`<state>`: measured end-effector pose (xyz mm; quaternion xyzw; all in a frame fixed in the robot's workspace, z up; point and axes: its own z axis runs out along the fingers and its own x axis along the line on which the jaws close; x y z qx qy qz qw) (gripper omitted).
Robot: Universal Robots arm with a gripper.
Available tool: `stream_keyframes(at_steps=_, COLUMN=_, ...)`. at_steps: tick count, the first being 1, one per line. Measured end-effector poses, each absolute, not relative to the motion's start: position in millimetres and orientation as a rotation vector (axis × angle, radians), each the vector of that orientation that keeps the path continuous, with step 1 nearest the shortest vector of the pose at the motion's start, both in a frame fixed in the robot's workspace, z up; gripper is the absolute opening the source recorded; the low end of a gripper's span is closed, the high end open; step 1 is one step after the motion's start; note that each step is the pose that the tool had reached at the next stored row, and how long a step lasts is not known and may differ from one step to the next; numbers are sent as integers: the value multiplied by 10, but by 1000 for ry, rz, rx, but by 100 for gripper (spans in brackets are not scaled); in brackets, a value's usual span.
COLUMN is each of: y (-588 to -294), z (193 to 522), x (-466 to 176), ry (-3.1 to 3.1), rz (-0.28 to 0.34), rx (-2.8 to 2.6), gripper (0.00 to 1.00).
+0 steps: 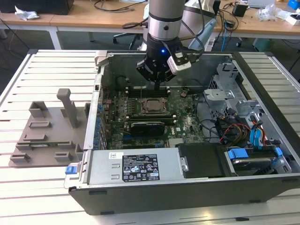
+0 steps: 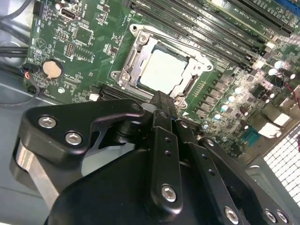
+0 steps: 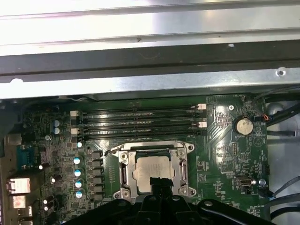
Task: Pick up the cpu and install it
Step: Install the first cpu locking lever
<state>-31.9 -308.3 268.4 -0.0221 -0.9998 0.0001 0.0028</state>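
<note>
White slatted metal table (image 1: 47,70) carries an open black-and-grey desktop computer case (image 1: 164,192); grey moulded plastic fixture (image 1: 47,131) lies beside it.

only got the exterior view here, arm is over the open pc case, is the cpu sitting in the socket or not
Observer: Yes. In the first wrist view the cpu lies flat inside the socket frame, silver top up.
Operator: where's the gripper against it
Observer: In that view the gripper overlaps the cpu's edge on the side away from the memory slots; I cannot tell if it touches.
Operator: anything else close by
Observer: A round coin battery sits on the board, apart from the socket frame.
</note>
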Motion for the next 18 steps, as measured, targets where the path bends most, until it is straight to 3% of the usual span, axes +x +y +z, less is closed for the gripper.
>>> stream_keyframes(at_steps=18, y=-3083, z=2684, x=-319, ry=-3131, rz=-2, rx=172, gripper=11)
